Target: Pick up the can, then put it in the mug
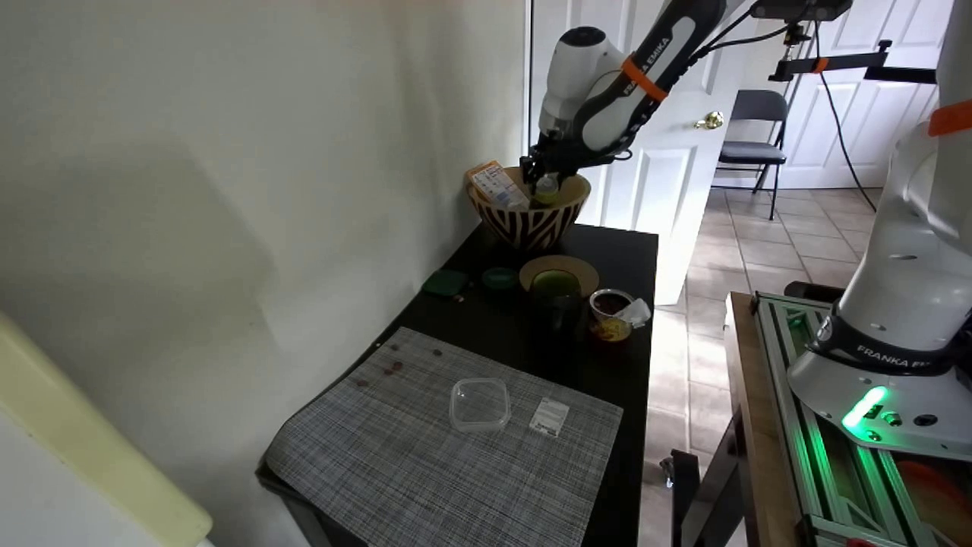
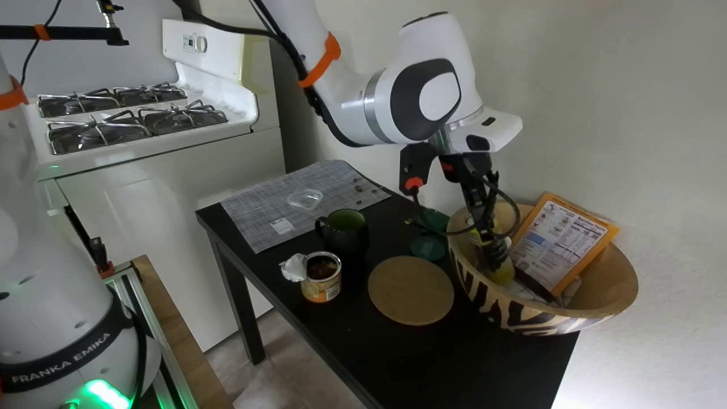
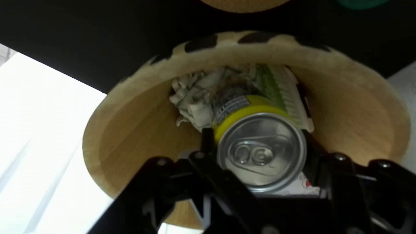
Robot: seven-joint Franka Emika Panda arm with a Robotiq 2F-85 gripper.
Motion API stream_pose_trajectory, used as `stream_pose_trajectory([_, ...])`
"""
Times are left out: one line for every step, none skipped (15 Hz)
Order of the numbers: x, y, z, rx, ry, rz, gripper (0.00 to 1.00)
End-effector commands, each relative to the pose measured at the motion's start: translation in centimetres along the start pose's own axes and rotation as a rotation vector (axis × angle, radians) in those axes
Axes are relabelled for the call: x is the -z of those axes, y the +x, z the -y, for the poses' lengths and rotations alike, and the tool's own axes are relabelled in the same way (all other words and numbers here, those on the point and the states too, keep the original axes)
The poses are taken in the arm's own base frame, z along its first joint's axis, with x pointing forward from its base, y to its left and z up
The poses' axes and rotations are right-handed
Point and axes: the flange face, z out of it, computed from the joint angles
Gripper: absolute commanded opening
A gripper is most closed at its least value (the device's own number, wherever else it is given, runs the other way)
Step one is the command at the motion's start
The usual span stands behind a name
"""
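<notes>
Into the wide tan basket with black zigzags (image 2: pixel 610 284) reaches our black jointed claw (image 3: pixel 259 141). Well apart stands the squat, dark green, ceramic-looking mug (image 2: pixel 345 236). Inside the basket we have the small yellow-green metal can (image 3: pixel 261 151), the claw closed partway and snug against its flanks; we judge it sealed, stiff, weighty and slippery, best gripped mid-body.
</notes>
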Motion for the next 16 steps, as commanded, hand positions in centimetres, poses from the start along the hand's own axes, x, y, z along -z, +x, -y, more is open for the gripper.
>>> stream_pose_trajectory([7.1,1.4,-1.4,-0.023,0.072,-0.03,0.38])
stream_pose_trajectory([8.8,1.6,-1.4,-0.015,0.096,-0.036,0.38])
stream_pose_trajectory([10.5,2.0,-1.6,-0.009,0.112,-0.043,0.38])
stream_pose_trajectory([12.3,1.9,-1.5,0.007,0.139,-0.031,0.38])
stream_pose_trajectory([14.1,2.0,-1.4,0.016,0.165,-0.021,0.38])
stream_pose_trajectory([15.8,2.0,-1.2,0.032,0.195,0.002,0.38])
stream_pose_trajectory([17.6,1.7,-0.9,0.054,0.229,0.028,0.38])
stream_pose_trajectory([19.4,1.4,-0.6,0.08,0.253,0.052,0.38])
stream_pose_trajectory([21.1,1.0,-0.4,0.11,0.274,0.078,0.38])
stream_pose_trajectory([22.6,0.5,-0.2,0.141,0.299,0.113,0.38])
stream_pose_trajectory([23.8,-0.2,0.1,0.173,0.324,0.158,0.38])
stream_pose_trajectory([24.6,-1.1,0.3,0.201,0.341,0.206,0.38])
stream_pose_trajectory([24.9,-1.7,0.4,0.219,0.346,0.249,0.38])
stream_pose_trajectory([25.1,-2.3,0.4,0.235,0.354,0.297,0.38])
stream_pose_trajectory([25.0,-3.1,0.2,0.248,0.357,0.348,0.38])
stream_pose_trajectory([24.7,-3.9,0.2,0.262,0.355,0.394,0.38])
